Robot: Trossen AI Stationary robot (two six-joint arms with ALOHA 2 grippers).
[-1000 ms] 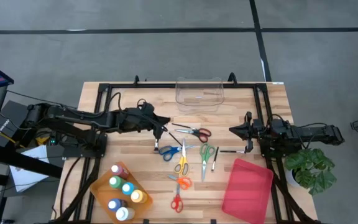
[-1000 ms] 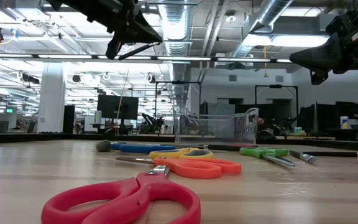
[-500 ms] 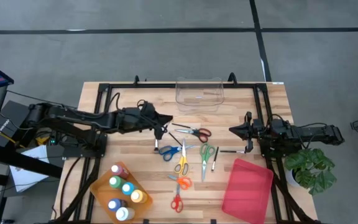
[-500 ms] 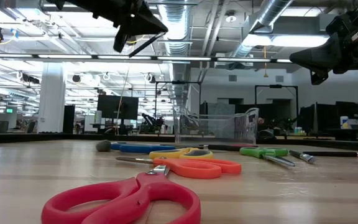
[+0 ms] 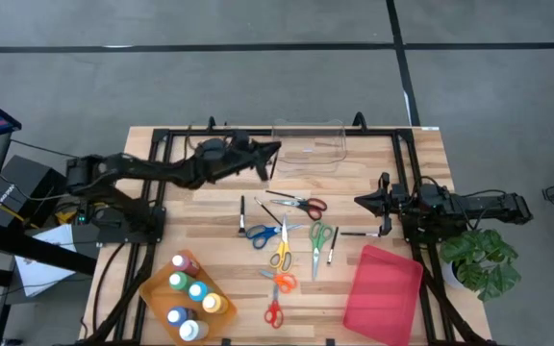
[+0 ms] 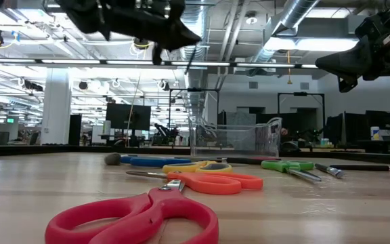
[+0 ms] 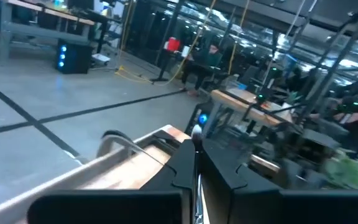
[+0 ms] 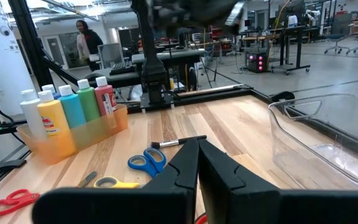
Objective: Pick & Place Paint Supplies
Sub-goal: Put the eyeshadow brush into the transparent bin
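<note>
**High view: left arm at the bin's edge with a brush, supplies spread mid-table**

High view, item by item. Left gripper [image 5: 269, 152]: raised above the table, at the near-left corner of the clear plastic bin [image 5: 308, 144], fingers closed on a thin dark brush [image 5: 273, 163] that hangs down from them. Left wrist view confirms the brush [image 7: 196, 149] pinched between the closed fingers, with the bin's rim just ahead.

Right gripper [image 5: 361, 201]: fingers closed, holding nothing, hovering at the right side of the wooden table [image 5: 210, 240], well apart from the bin.

Scissors, flat on the table between the arms: red-handled pair [image 5: 301, 204] nearest the bin; blue-handled pair [image 5: 263, 234]; yellow-handled pair [image 5: 282, 250]; green-handled pair [image 5: 317, 240]; orange-handled pair [image 5: 283, 280]; small red pair [image 5: 273, 312] close to the near edge. Five loose dark brushes: one [image 5: 242, 213] left of the blue scissors, one [image 5: 333, 244] just beyond them, one by the red-handled pair, two right of the green scissors.

Orange tray of paint bottles [image 5: 188, 294]: near-left corner. Red flat lid [image 5: 385, 286]: near-right corner. Bare wood lies between the scissors and the bin.
</note>
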